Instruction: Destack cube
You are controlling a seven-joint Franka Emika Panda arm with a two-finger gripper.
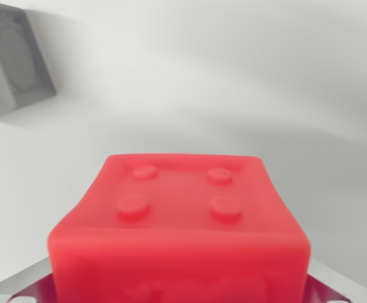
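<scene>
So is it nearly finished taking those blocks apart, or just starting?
Hard to say. The red block fills the wrist view close up; nothing shows beneath it, so whether it is lifted is unclear. A grey block sits apart at upper left. The pincer's tips aren't visible.

A plain white tabletop (246, 107) fills most of the wrist view, lit softly, with faint grey shadows running in bands across its far half. Nothing else extraneous shows.

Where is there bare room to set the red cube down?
Bare white surface spans everything beyond the red studded plastic cube, out to the wrist view's right edge. The top left corner is crowded by a grey embossed cube.
</scene>
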